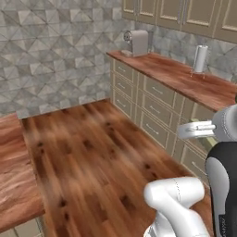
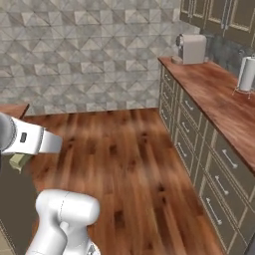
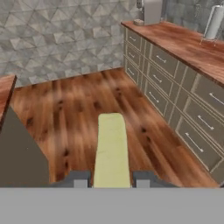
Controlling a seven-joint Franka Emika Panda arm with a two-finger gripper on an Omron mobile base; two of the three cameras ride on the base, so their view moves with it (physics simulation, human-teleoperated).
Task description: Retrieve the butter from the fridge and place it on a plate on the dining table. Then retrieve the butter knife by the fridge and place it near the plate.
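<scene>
A wide wooden floor lies ahead, flanked by a wood-topped counter with beige drawers. Above the floor, the tool pinches the butter lengthwise between its tips. Judging by this, fetching is done; plating and the knife remain. No legible writing anywhere.

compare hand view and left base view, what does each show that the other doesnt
Hand view: the gripper closed on the butter, which sticks out lengthwise between the finger tips. Left base view: the robot's white arm from behind, and more of the beige wall cabinets. Both: wood floor, wood-topped counter with beige drawers, paper towel roll, white appliance.
</scene>
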